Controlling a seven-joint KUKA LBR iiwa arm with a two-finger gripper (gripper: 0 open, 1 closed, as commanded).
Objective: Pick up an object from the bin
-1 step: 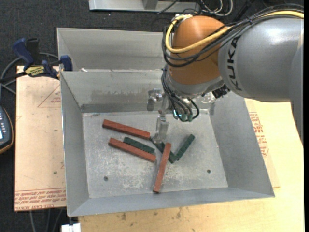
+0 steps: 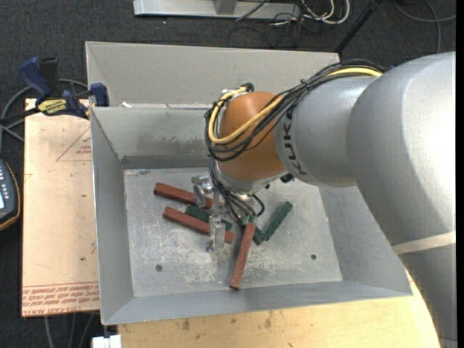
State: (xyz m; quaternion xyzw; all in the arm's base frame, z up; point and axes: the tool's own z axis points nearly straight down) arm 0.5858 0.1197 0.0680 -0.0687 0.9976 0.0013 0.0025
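Grey bin floor (image 2: 152, 259) lies scuffed below me. Left of centre an upper reddish-brown bar (image 2: 174, 192) and a lower reddish-brown bar (image 2: 185, 220) slant side by side. At mid-frame my gripper (image 2: 217, 232) hangs over the lower bar's right end, beside a dark green bar (image 2: 196, 210); spread or closed, I cannot tell. Just right, a long reddish-brown bar (image 2: 241, 258) slants downward, then a second green bar (image 2: 275, 220)

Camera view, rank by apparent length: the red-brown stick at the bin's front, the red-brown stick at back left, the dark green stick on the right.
1. Front red-brown stick, clearly longest.
2. Dark green stick.
3. Back-left red-brown stick; its right end is hidden, so second and third are unsure.
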